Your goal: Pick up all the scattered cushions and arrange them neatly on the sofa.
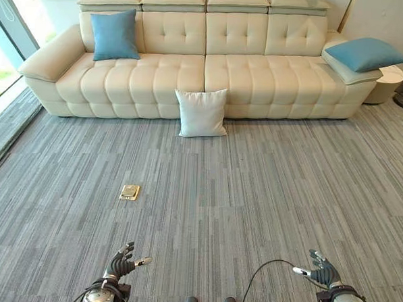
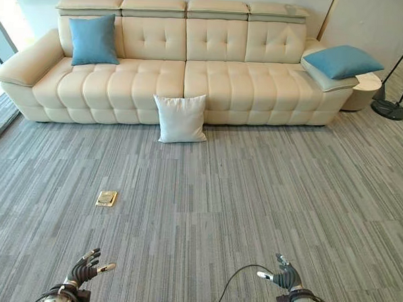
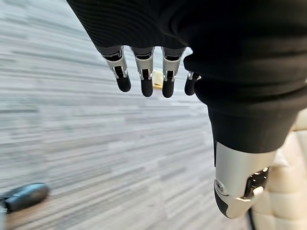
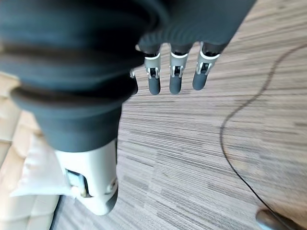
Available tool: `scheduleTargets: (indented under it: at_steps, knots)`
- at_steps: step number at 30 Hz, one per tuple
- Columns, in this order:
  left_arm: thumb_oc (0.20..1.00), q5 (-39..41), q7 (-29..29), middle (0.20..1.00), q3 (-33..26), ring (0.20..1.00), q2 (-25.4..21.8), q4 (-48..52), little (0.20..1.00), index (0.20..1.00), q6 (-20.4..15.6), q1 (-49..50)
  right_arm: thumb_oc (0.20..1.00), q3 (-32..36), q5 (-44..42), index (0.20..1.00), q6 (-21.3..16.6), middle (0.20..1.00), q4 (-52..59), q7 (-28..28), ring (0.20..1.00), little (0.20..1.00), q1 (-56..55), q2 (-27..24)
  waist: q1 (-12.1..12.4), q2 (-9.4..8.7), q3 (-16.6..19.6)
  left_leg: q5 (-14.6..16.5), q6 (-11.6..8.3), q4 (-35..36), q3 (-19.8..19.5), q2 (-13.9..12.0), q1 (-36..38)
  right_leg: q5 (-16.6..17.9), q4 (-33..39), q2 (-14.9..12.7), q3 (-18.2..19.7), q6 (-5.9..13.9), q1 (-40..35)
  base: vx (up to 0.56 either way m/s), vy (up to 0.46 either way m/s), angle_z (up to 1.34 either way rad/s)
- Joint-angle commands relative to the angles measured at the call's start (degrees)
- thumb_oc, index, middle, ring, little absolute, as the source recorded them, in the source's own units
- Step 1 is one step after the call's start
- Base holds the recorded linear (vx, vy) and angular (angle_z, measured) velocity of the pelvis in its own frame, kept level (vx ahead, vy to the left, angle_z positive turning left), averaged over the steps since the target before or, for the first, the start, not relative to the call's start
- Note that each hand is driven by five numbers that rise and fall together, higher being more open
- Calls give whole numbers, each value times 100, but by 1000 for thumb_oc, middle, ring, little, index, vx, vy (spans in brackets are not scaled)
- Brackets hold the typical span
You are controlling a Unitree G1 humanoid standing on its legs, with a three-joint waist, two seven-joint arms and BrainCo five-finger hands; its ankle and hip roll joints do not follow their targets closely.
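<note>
Left robot hand (image 1: 123, 260) low at the near edge of the carpet, fingers straight and relaxed, holding nothing. Right robot hand (image 1: 322, 272) likewise released and empty, mirrored on the other side. Both hang over bare grey striped carpet (image 1: 267, 195), well apart from any cushion.

Outward: a small brass floor socket plate (image 1: 130, 192) sits in the carpet ahead of the left hand. Farther on, the white cushion (image 1: 201, 113) stands on the carpet, leaning upright against the front of the cream sofa (image 1: 192, 73), about mid-length, just left of the seat seam. One blue cushion (image 1: 115, 35) is propped against the backrest at the sofa's left end. A second blue cushion (image 1: 365, 53) lies flat atop the right armrest.

Judgement: approach step; no pickup begun. The white cushion looks like the one truly scattered. Next move calls for walking forward to the sofa front, then reaching down to grasp that cushion, probably with both hands, and lifting it to the seat.
</note>
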State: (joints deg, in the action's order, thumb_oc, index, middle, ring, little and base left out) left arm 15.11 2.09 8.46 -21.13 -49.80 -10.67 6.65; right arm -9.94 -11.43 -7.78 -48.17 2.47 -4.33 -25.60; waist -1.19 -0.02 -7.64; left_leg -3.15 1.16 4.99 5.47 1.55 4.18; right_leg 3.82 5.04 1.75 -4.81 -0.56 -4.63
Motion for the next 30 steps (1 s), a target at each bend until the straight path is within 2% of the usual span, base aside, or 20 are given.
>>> scheduleTargets:
  at_steps: [1,12,24,26,27,28,29,30]
  knots:
    - [1000,241,84,1000,-233,1000,2,-259,1000,1000,-104,-210,1000,148,-277,1000,-97,1000,-214,143,1000,1000,123,62,31,-209,97,565,-258,-20,-121,-91,233,-513,-221,-436,107,624,-65,0,0,0]
    - [1000,291,112,1000,-203,1000,58,-167,1000,1000,-137,-196,1000,137,-450,1000,-91,1000,-215,197,1000,1000,151,233,87,-261,11,644,-243,-188,-170,-79,100,-573,-288,-453,38,620,-28,28,-1,1]
    - [1000,286,200,1000,-120,1000,-99,655,1000,1000,-212,-255,1000,28,-423,1000,-106,1000,104,292,1000,1000,447,217,262,-359,-178,1027,-97,-1061,-190,64,-599,-658,-696,-596,148,705,366,34,50,1]
    - [1000,317,197,1000,-118,1000,-130,774,1000,1000,-209,-262,1000,-7,-401,1000,-103,1000,162,305,1000,1000,542,214,312,-365,-209,1119,-27,-1185,-210,103,-692,-681,-964,-631,205,774,532,66,123,-19]
    - [1000,339,201,1000,-122,1000,-168,846,1000,1000,-203,-270,1000,-60,-376,1000,-99,1000,229,283,1000,1000,627,215,328,-375,-260,1217,61,-1263,-240,137,-697,-669,-1403,-659,257,877,750,88,137,-10]
    - [1000,339,201,1000,-123,1000,-168,847,1000,1000,-202,-271,1000,-61,-376,1000,-99,1000,229,283,1000,1000,629,216,332,-377,-258,1221,63,-1270,-236,138,-704,-676,-1418,-660,262,878,763,96,133,-20]
    - [1000,358,192,1000,-127,1000,-183,882,1000,1000,-196,-274,1000,-76,-361,1000,-93,1000,275,273,1000,1000,656,216,329,-373,-290,1261,109,-1311,-263,151,-700,-623,-1747,-683,298,925,907,89,134,-26]
    - [1000,339,193,1000,-167,1000,-258,908,1000,1000,-184,-273,1000,-192,-249,1000,-70,1000,471,221,1000,1000,738,174,266,-335,-426,1359,222,-1332,-306,159,-583,-361,-2590,-643,387,1012,1328,89,134,-36]
